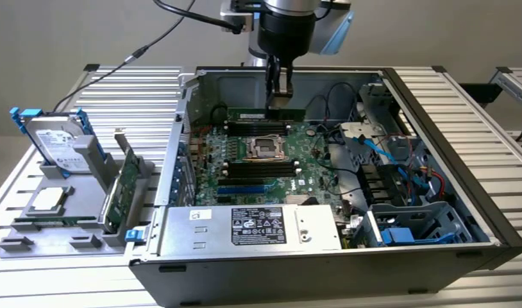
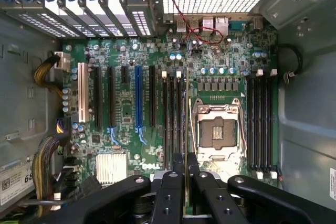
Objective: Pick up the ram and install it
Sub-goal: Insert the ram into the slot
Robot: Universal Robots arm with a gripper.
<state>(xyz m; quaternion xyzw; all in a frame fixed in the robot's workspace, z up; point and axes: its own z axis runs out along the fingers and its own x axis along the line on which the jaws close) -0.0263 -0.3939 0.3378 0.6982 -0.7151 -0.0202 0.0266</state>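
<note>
The ram (image 1: 263, 115) is a long thin green stick, held level above the far part of the motherboard (image 1: 244, 183) inside the open computer case. My gripper (image 1: 281, 96) reaches down from above and is shut on the stick near its middle. In the wrist view the ram (image 2: 187, 114) shows edge-on as a thin line running out from between the black fingers (image 2: 177, 169) of my gripper (image 2: 186, 165). It lies over the black memory slots (image 2: 176, 114) beside the CPU socket (image 2: 218, 132). I cannot tell whether it touches a slot.
A grey holder (image 1: 38, 224) on the exterior view's left carries a silver hard drive (image 1: 56, 144) and an upright green expansion card (image 1: 124, 186). The case walls (image 1: 432, 135), the power supply (image 1: 252, 224), blue and black cables (image 1: 389, 154) and a drive cage (image 1: 415, 224) surround the board.
</note>
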